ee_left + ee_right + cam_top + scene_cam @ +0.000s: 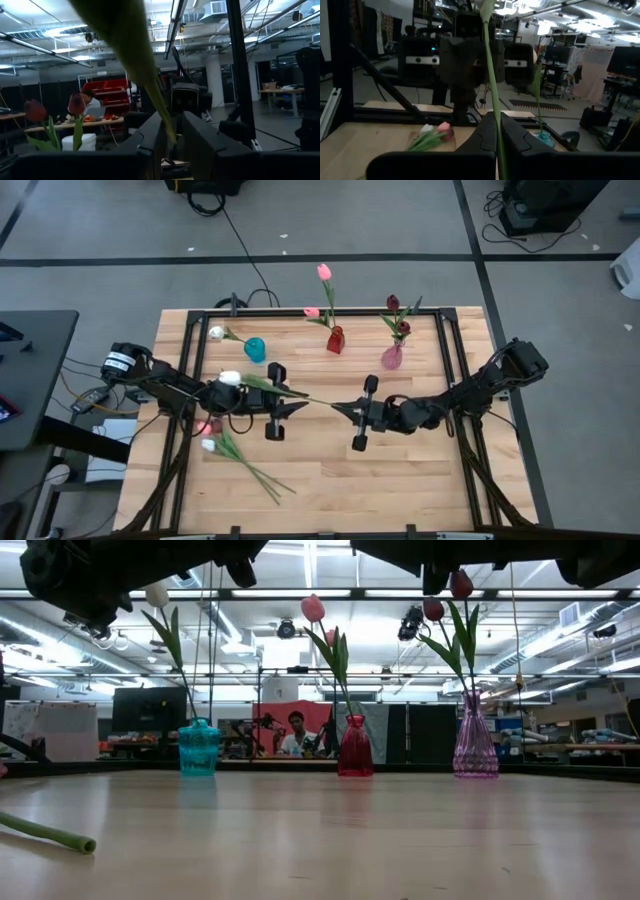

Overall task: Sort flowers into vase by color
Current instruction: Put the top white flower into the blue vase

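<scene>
The worktop [400, 480] is pale, straight-grained wood planking edged by a black metal frame. Above its centre, the right arm holds one white-headed tulip [232, 378]: the left tool [283, 403] stands part open around the thin green stem near its leafy part, and the right tool [352, 412], fingers pressed together, pinches the stem's far tip, so the flower spans from about 9 o'clock to the middle. Three small glass vases stand in a row toward 12 o'clock: a squat teal vase [255, 348] holding one white tulip, a red vase [335, 340] holding two pink tulips, and a bulbous pink vase [392, 357] holding two dark maroon ones. At about 8 o'clock a loose bunch [235, 452] lies flat on the wood, with one white head and one pink head showing and stems fanned toward 6 o'clock. The wood from 3 to 6 o'clock lies bare, open room beside the right arm.
</scene>
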Controlling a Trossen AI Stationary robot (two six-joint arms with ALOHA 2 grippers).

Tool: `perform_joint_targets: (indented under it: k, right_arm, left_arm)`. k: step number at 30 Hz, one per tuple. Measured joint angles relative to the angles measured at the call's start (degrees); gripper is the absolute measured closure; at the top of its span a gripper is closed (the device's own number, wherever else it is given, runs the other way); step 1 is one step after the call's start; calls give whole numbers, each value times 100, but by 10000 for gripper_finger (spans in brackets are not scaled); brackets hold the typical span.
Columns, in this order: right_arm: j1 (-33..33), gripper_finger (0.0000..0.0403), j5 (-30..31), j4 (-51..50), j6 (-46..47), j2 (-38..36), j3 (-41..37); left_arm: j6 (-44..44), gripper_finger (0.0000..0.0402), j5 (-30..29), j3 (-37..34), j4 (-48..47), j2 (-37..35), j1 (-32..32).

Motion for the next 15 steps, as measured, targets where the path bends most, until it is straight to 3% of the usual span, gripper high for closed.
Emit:
perform_joint_targets:
  k: [4,9,15]
  right_arm:
    - [0,393,1,-242,132,0,0]
    - [0,382,4,-439,163,0,0]
    - [-2,330,28,-648,255,0,0]
  left_arm:
    - [41,333,2,0,5,0,-2]
    - [40,388,-20,0,-94,-2,2]
    - [35,392,-315,0,-262,-4,0]
